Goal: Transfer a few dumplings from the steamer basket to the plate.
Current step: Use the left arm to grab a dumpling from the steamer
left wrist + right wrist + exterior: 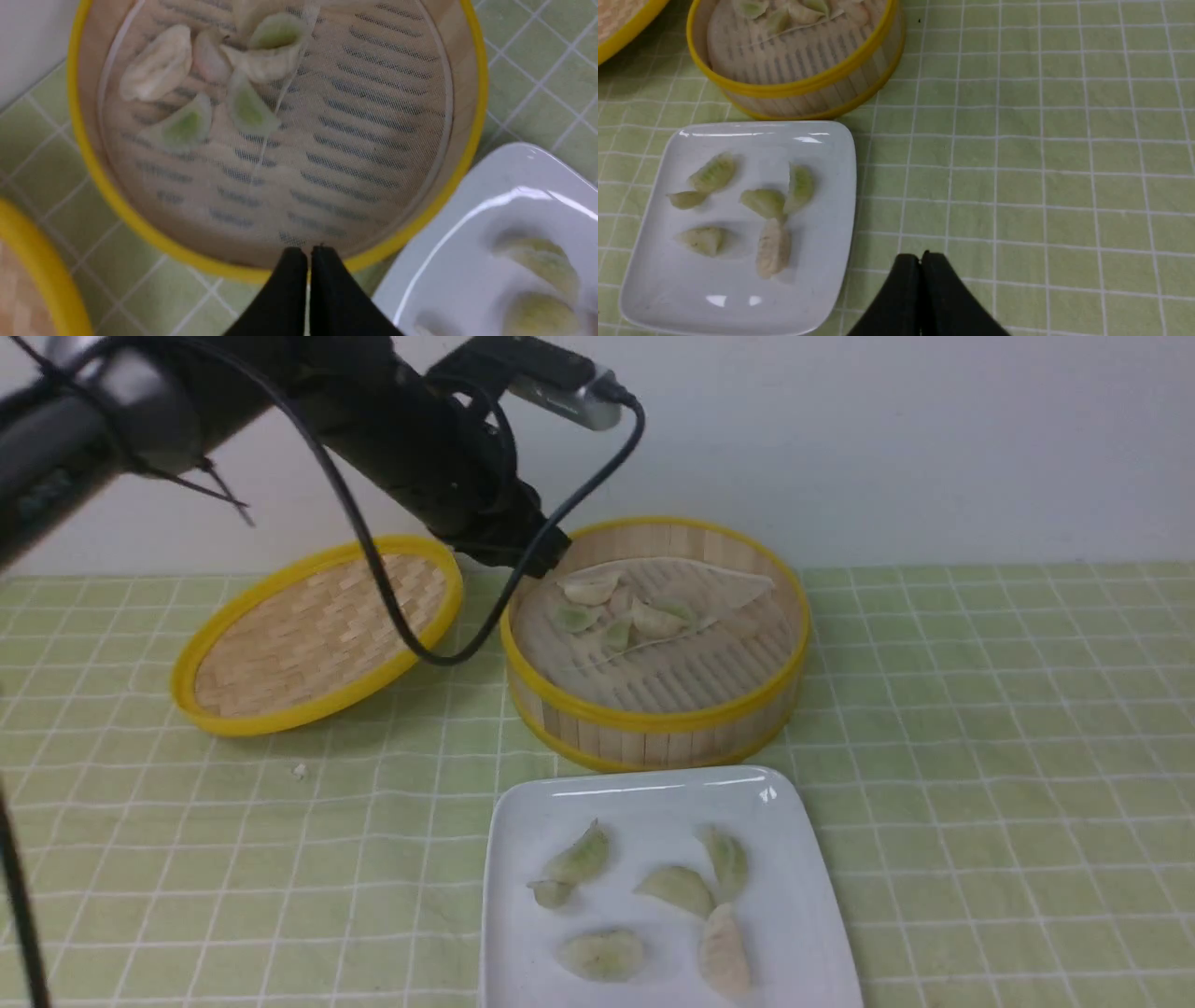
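The steamer basket (653,721) stands mid-table with several dumplings (597,590) bunched at its back on the white liner. In front of it, the white plate (644,801) carries several more dumplings (677,889). My left gripper (551,555) hangs over the basket's back-left rim. In the left wrist view the left gripper (308,252) is shut and empty above the yellow rim (93,158), with the dumplings (159,70) bunched at the far side of the basket floor. My right gripper (920,255) is shut and empty over the cloth beside the plate (822,233).
The shallow woven lid (313,630) lies tilted to the left of the basket. A black cable (420,644) loops from the left arm down between the lid and the basket. A small white crumb (300,770) lies on the green checked cloth. A pale wall stands behind.
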